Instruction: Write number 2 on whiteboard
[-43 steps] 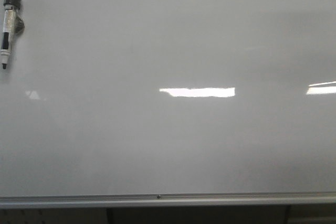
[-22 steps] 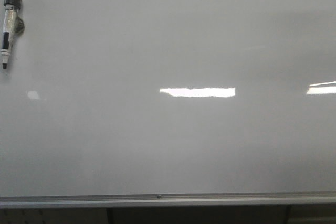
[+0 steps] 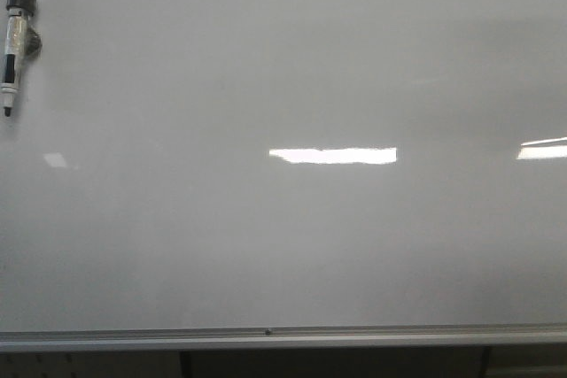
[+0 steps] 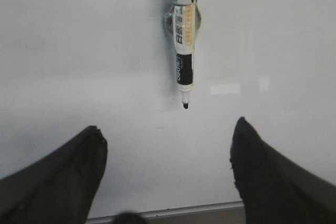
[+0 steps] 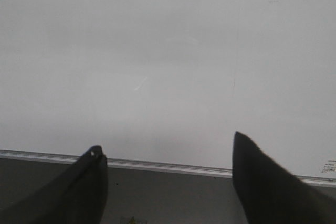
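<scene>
A marker [image 3: 16, 42] is hanging tip-down at the whiteboard's [image 3: 292, 245] upper left; the left gripper [image 4: 168, 150] and right gripper [image 5: 168, 156] are gaping wide, holding nothing

Marker [image 4: 183, 51] label print too blurred to read, small sticker [image 5: 329, 167] on whiteboard [image 5: 157, 66] illegible

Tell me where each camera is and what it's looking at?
Front view: looks straight ahead at the whiteboard and a marker stuck at its upper left; no robot parts show.
Left wrist view: on the left arm, facing the marker; the left gripper is open.
Right wrist view: on the right arm, facing bare board; the right gripper is open.
Shared: front and left wrist views both show the marker.
</scene>
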